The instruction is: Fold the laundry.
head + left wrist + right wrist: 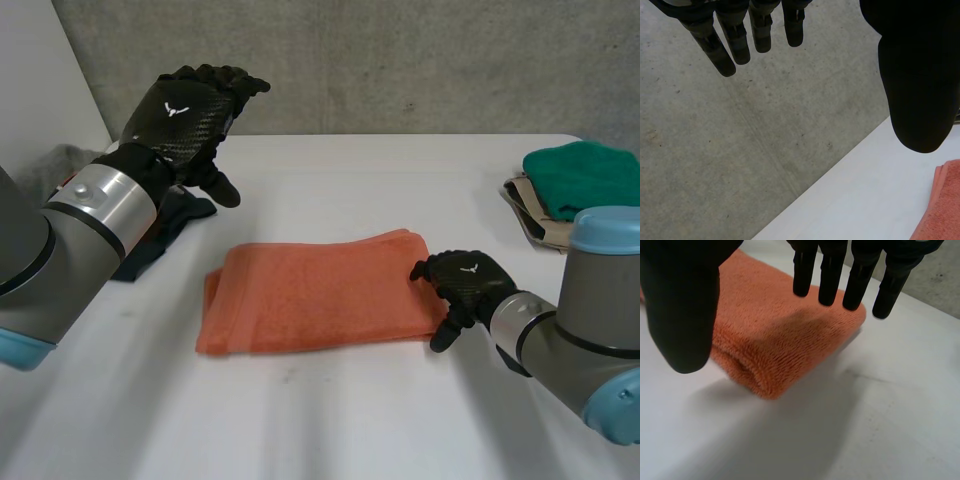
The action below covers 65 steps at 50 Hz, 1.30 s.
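White table [320,420] under orange towel [320,295], concrete wall [400,60] behind

The left arm [95,215] hid much of a dark garment [165,228] lying behind it, and a grey cloth [55,165] beyond that ran off the head view's edge. A green cloth [580,172] was cut by the opposite edge. What the flat tan things [528,208] under it were could not be told. The right hand [462,285] covered part of the orange towel's [315,295] right end. In the left wrist view the towel [942,210] was cut off, all but one corner.
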{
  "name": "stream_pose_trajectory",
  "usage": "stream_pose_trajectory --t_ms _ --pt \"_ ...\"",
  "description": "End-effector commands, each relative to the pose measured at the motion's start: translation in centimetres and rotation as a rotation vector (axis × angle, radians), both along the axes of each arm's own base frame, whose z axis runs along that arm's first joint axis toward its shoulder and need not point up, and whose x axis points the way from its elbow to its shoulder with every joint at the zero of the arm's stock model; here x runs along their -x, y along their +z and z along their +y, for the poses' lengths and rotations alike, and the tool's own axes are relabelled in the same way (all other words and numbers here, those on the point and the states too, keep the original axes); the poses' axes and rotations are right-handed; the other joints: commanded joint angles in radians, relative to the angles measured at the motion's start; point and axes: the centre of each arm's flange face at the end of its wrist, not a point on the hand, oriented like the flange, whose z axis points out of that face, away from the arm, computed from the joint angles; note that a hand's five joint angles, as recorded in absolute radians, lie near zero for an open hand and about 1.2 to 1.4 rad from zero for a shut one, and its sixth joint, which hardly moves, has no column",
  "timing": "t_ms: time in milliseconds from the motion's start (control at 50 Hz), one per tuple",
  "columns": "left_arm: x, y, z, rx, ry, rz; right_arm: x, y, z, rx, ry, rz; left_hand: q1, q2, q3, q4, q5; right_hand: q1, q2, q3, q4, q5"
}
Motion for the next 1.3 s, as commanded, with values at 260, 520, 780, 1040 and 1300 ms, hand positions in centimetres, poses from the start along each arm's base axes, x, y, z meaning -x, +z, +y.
stream_pose_trajectory --t_ms 260,520,780,1040,1300 --pt "0.1 -0.4 0.0 -0.015 -0.005 0.006 0.4 -2.6 -1.5 0.097 -0.028 0.074 -0.012 -0.025 -0.031 -0.022 -0.050 0.983 0.998 0.983 0.989 0.978" --pt "0.2 -0.1 0.1 -0.006 -0.008 0.009 10.0 0.7 -4.4 0.117 -0.289 0.034 -0.012 -0.025 -0.031 -0.022 -0.050 0.983 0.998 0.983 0.989 0.978" --pt "0.2 0.2 0.1 0.000 -0.005 0.011 3.5 3.6 -2.9 0.314 0.052 0.120 -0.012 -0.025 -0.031 -0.022 -0.050 0.983 0.998 0.983 0.989 0.978" --pt "-0.2 0.3 0.1 -0.021 0.052 0.018 -6.4 0.7 7.2 0.335 0.560 -0.012 -0.012 -0.025 -0.031 -0.022 -0.050 0.983 0.998 0.983 0.989 0.978" --pt "3.7 0.3 -0.3 -0.058 0.050 0.002 -1.0 5.8 0.9 0.219 -0.001 -0.240 -0.012 -0.025 -0.031 -0.022 -0.050 -0.238 -0.224 -0.239 -0.233 -0.243"
